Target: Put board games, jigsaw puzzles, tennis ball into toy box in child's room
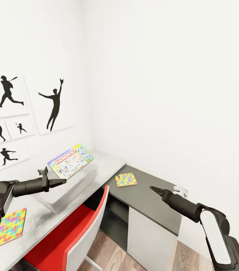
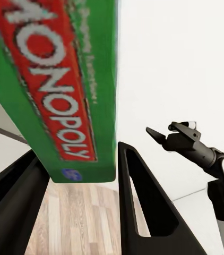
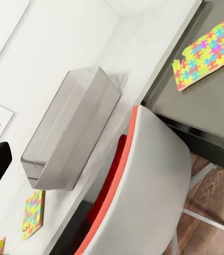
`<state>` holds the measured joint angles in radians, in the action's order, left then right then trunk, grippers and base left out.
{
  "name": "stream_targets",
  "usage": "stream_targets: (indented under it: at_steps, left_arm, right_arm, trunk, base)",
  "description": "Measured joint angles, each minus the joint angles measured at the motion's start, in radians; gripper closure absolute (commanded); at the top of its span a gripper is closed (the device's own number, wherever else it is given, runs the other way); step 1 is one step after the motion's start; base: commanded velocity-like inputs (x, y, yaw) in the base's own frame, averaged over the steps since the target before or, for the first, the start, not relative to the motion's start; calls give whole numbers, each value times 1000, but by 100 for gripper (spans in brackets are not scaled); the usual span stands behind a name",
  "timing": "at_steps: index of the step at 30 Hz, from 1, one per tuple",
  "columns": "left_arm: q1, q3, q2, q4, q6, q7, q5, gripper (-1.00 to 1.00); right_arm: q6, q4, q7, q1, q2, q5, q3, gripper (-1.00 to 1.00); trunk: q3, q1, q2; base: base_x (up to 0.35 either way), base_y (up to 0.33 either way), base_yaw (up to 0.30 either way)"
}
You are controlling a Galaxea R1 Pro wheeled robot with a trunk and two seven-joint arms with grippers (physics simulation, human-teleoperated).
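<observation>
Head view shows the left claw (image 1: 62, 182) gripping a Monopoly board game (image 1: 71, 161) by its near edge, the pale-green box held tilted in the air above the translucent grey toy box (image 1: 65, 190), which stands on the light-grey worktop (image 1: 108, 162) in the corner of a white-walled room. One jigsaw puzzle (image 1: 9, 227) lies flat on the same worktop beside the left arm's elbow, near the edge closest to the robot; a second jigsaw puzzle (image 1: 126, 179) lies on the lower dark-grey side desk (image 1: 149, 199), well apart from the bin. A red-and-white chair (image 1: 80, 233) is pushed up to the worktop, just in front of the toy box. Black sports-silhouette pictures (image 1: 53, 103) hang on the wall to the left. The right claw (image 1: 154, 189) hangs over the dark side desk with nothing in it, its fingers parted. Left wrist view looks along the black fingers (image 2: 144, 207) with the game's green side and red title band (image 2: 56, 85) clamped between them, and the right arm (image 2: 197, 149) seen beyond against the white wall. Right wrist view looks down on the toy box (image 3: 72, 127), the chair's back (image 3: 149, 180) and both puzzles, one on the dark desk (image 3: 207, 53) and one on the light worktop (image 3: 32, 215).
</observation>
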<state>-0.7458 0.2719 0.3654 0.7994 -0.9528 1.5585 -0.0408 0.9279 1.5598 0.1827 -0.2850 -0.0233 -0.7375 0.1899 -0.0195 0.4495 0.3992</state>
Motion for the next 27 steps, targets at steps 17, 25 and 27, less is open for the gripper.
stream_targets:
  at_steps: [17, 25, 27]
  left_arm:
    - [0, 0, -1, 0, 1, 0, 0, 100]
    - [0, -1, -1, 0, 0, -1, -1, 100]
    - [0, -1, -1, 0, 0, -1, -1, 100]
  right_arm:
    - [0, 0, 6, 0, 0, 1, -3, -100]
    - [-6, 0, 7, 1, 1, 0, -3, -100]
    - [-10, -1, 7, 1, 0, 1, -3, -100]
  trunk:
    - [9, 0, 0]
    - [9, 0, 0]
    - [9, 0, 0]
  base:
    - [16, 39, 175]
    - [155, 2, 283]
    - [218, 0, 290]
